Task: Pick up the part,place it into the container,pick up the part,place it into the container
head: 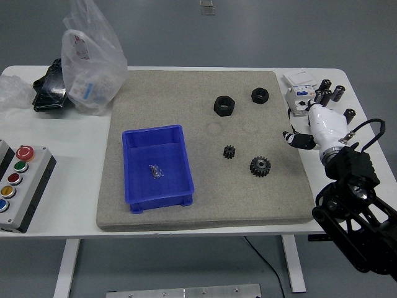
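Observation:
A blue container [158, 166] sits on the left part of the grey mat [205, 211]; a small metal part [156, 171] lies inside it. Two black nuts [224, 105] [260, 95] lie at the mat's far right. Nearer, a small black gear [229, 151] and a larger black gear [260, 166] rest on the mat. My right hand [302, 135], white with black fingertips, hovers at the mat's right edge, right of the gears, fingers relaxed and holding nothing. No left arm shows.
A control box with coloured buttons [18, 185] stands at the near left. A clear plastic bag [92, 59] and a black object [49, 90] lie at the far left. A white device with black cylinders [313, 93] sits at the far right.

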Robot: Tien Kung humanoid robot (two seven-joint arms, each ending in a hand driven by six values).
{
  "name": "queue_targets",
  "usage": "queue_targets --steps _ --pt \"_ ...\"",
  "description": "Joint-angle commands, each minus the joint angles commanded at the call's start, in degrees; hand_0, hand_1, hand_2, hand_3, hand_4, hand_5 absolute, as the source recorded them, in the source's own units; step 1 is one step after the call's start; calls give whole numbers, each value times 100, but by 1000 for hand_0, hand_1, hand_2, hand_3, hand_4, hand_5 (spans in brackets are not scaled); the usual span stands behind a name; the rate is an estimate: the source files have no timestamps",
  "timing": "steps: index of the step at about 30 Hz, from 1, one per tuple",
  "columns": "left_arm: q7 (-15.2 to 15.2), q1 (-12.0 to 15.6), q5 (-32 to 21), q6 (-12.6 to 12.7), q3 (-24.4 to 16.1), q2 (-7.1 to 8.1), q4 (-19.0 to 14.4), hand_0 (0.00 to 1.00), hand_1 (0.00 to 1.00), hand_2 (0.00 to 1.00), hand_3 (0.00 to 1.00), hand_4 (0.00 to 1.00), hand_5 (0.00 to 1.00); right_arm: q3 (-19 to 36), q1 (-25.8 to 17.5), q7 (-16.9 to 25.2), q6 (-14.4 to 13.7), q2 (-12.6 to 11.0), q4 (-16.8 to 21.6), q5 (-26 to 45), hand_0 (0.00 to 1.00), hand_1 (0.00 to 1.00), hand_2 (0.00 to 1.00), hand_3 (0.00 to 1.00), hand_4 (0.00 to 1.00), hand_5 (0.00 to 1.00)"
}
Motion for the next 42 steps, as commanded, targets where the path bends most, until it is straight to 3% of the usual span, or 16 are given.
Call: queue_targets --steps 13,35,36,41,42 --pt "55 10 135 28 -148 14 0 650 658 609 623 711 277 -809 154 0 254 -56 7 379 325 632 860 886 828 348" --pt "105 46 238 16 -264 -5 0 645 653 607 623 711 278 -1128 -18 0 305 -149 -133 742 296 567 813 876 825 397" --pt "106 47 239 16 -266 -6 0 644 651 606 622 710 278 -1129 -20 0 297 -145 -144 747 283 524 683 752 573 301" --pt "97 49 224 12 -255 -7 0 644 651 606 622 710 278 -1131 -30 0 255 -121 -211 747 283 524 683 752 573 301" --pt "94 50 221 11 -251 -6 0 644 650 606 623 710 278 -1129 -33 0 247 -118 -221 744 269 458 431 546 325 120"
